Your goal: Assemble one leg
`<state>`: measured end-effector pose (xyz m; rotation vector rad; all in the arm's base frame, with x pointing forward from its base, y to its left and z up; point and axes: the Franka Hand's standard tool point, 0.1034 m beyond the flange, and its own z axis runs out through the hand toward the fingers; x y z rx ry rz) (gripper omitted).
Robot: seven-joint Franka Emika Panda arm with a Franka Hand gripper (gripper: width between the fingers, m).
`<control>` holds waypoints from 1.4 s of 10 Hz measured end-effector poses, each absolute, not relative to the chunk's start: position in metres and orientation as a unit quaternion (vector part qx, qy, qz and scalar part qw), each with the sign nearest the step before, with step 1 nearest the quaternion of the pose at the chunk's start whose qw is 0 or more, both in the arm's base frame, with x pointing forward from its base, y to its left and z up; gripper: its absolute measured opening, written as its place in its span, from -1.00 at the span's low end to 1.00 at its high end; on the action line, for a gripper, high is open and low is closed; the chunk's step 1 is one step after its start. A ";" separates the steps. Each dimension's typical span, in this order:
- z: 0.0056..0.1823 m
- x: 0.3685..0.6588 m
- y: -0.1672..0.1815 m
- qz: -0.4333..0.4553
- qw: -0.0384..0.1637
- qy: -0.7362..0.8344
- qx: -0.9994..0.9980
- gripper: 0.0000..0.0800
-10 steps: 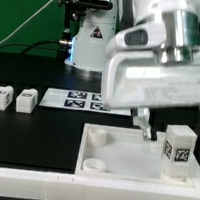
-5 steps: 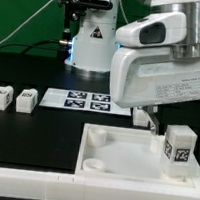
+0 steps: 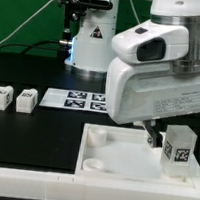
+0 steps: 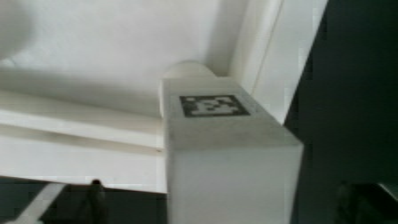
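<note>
A leg point(image 3: 178, 147), a small white block with a square tag, stands upright at the far right of the white tabletop point(image 3: 112, 155). My gripper point(image 3: 170, 134) hangs over it. One finger point(image 3: 149, 136) shows just to the exterior view's left of the leg; the other is hidden. In the wrist view the leg point(image 4: 228, 150) fills the space between the dark fingertips point(image 4: 89, 198), with a gap on each side. The gripper point(image 4: 222, 205) is open and does not touch the leg. Two more legs point(image 3: 0, 98) point(image 3: 27, 100) lie on the black table at the left.
The marker board point(image 3: 83, 100) lies flat behind the tabletop. A white robot base point(image 3: 90, 37) with cables stands at the back. The tabletop has raised rims and round corner sockets point(image 3: 97, 138).
The gripper has come lower and shifted toward the exterior view's right, so its fingers now straddle the upright leg. The leg and the other parts have not moved.
</note>
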<state>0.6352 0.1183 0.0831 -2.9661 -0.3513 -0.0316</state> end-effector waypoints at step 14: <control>0.081 0.631 0.104 -0.003 0.118 0.596 -0.794 -0.25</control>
